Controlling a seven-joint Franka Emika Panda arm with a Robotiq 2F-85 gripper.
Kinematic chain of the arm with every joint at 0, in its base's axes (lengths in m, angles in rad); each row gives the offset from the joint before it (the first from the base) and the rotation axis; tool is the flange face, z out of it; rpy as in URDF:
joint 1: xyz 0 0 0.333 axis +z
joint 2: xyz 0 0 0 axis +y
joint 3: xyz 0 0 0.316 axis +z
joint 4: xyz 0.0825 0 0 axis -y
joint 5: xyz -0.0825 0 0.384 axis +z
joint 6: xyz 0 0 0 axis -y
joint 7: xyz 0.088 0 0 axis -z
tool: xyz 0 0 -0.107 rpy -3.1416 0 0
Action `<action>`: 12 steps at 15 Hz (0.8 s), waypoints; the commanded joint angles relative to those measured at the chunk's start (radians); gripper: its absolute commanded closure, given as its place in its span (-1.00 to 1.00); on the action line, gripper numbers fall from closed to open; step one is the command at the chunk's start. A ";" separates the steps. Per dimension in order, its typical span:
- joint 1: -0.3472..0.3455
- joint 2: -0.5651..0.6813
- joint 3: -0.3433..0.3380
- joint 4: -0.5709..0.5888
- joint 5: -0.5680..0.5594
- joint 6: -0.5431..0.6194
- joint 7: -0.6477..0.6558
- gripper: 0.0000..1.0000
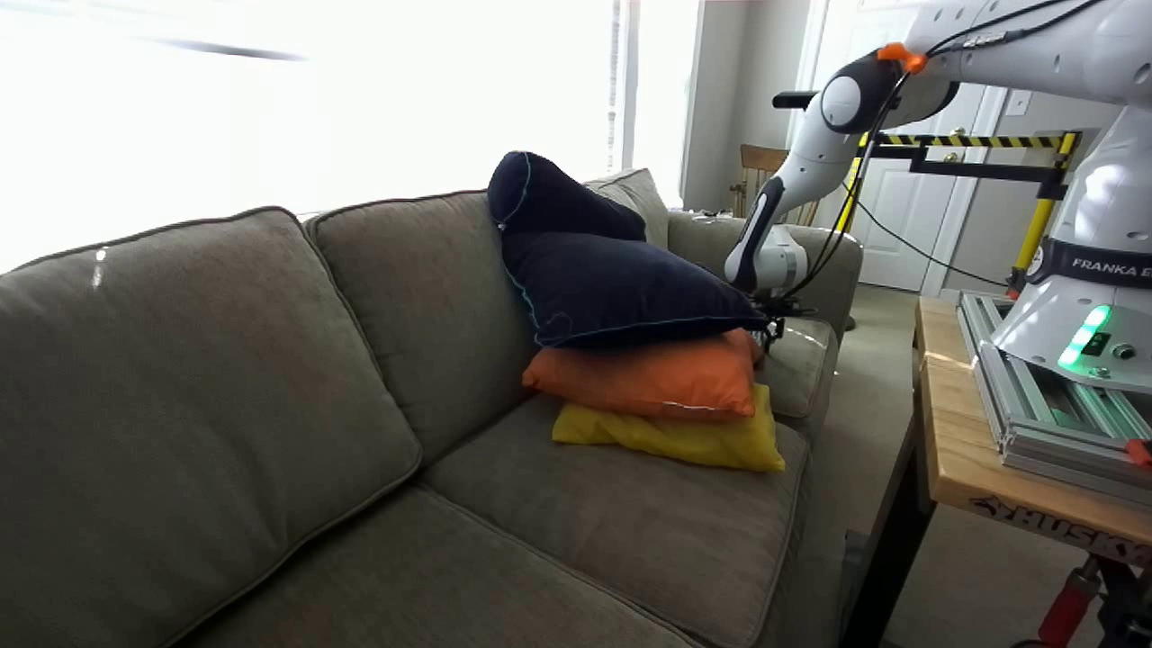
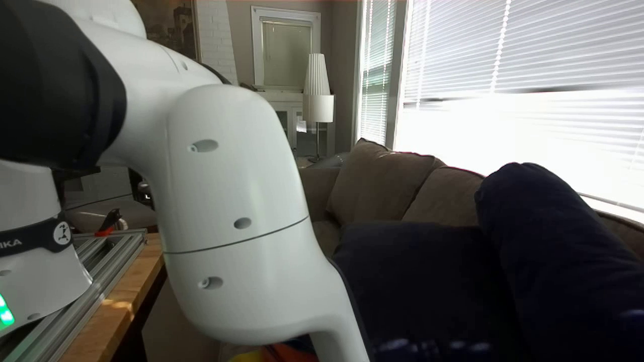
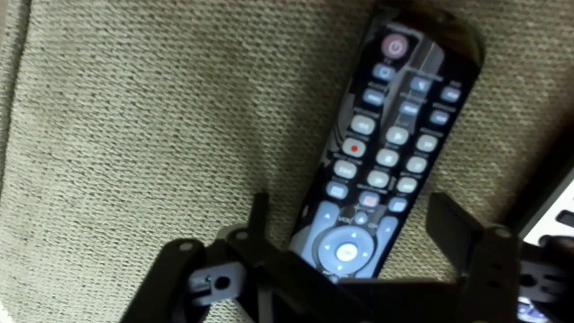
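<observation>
1. Black glossy plastic with pale buttons: the remote (image 3: 381,134) lies face up on the woven tan fabric of the sofa seat (image 3: 157,112).
2. Relative to the gripper (image 3: 350,211), the remote sits between the two fingers (image 3: 258,220) in the wrist view, its lower end running out of sight behind the gripper's dark body. Fabric shows on both sides of it, the gap wider toward that view's left.
3. The gripper is released: its fingers stand spread, neither one pressed to the remote.
4. The remote's long axis runs slantwise, leaning right toward the top of the wrist view. Its power button (image 3: 395,46) end points away from the gripper; the round pad (image 3: 345,250) lies nearest.
5. Past the right-hand finger in that view, a white-faced thing (image 3: 545,224) with dark buttons is partly visible.
6. In an exterior view, the gripper is just beside stacked cushions, navy (image 1: 621,283) over orange (image 1: 657,373) over yellow (image 1: 670,436); I cannot tell whether it touches them.
</observation>
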 commanded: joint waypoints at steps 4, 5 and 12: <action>-0.018 0.066 -0.002 0.118 -0.001 -0.055 -0.024 0.24; -0.019 0.064 -0.001 0.121 -0.001 -0.058 -0.025 0.35; -0.017 -0.017 0.034 0.067 0.004 -0.028 -0.061 0.48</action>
